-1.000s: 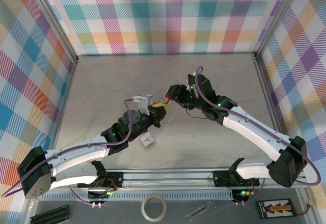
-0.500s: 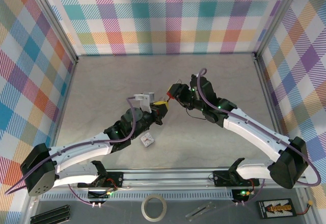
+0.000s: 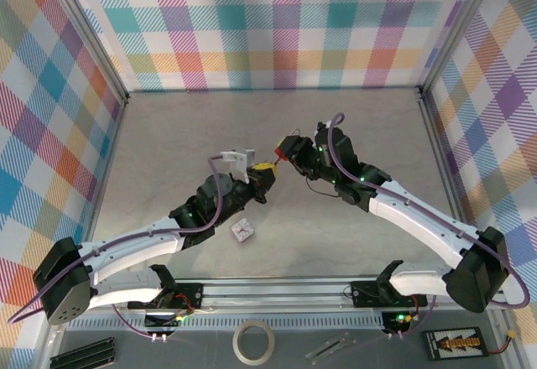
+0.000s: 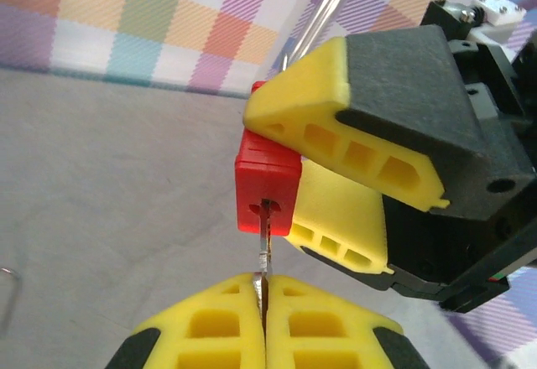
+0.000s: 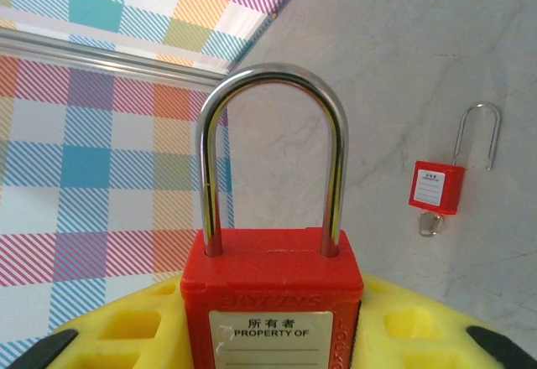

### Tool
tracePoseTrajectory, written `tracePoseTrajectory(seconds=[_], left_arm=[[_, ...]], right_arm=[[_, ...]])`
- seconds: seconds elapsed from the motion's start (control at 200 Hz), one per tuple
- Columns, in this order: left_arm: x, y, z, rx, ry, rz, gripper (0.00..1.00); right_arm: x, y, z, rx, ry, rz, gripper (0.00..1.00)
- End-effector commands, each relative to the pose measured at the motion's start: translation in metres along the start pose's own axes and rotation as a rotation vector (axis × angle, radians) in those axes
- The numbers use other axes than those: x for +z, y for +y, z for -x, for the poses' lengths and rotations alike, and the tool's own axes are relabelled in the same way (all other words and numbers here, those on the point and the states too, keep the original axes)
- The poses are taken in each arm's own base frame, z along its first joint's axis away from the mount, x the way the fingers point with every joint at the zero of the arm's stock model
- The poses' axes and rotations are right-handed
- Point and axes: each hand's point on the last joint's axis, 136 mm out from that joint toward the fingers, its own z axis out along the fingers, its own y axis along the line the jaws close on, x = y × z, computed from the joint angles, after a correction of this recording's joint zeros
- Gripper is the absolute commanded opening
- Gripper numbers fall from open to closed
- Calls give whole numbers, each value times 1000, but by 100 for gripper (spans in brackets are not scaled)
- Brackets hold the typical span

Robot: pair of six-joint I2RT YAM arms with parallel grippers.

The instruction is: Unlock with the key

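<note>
Right wrist: blocky red padlock (image 5: 273, 319), arched steel shackle (image 5: 273, 77).

Bright, even light with faint shadows; glare streaks the steel shackle (image 5: 273, 77).

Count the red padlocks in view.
2. One padlock is gripped in the right hand, the left hand's key in its keyhole. The second padlock lies on the table, shackle open. Others could be hidden under the arms.
</note>
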Motion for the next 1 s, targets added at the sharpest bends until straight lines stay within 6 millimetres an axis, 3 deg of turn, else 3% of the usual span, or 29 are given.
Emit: tracePoseTrajectory(seconds=[0.0, 0.195, 0.63, 0.765, 0.995], left_arm=[[-1, -34, 55, 129, -187, -49, 0], [3, -32, 55, 217, -172, -3, 0], [3, -5, 83, -195, -209, -178, 0], [3, -8, 86, -233, -245, -217, 0], [2, -11, 74, -212, -304, -193, 0]], right_arm=[[1, -5, -59, 71, 261, 20, 22], [3, -6, -62, 82, 280, 14, 22], [-4, -3, -63, 0, 276, 14, 22], [-4, -5, -63, 29, 270, 17, 22], [-3, -3, -60, 114, 244, 57, 21]])
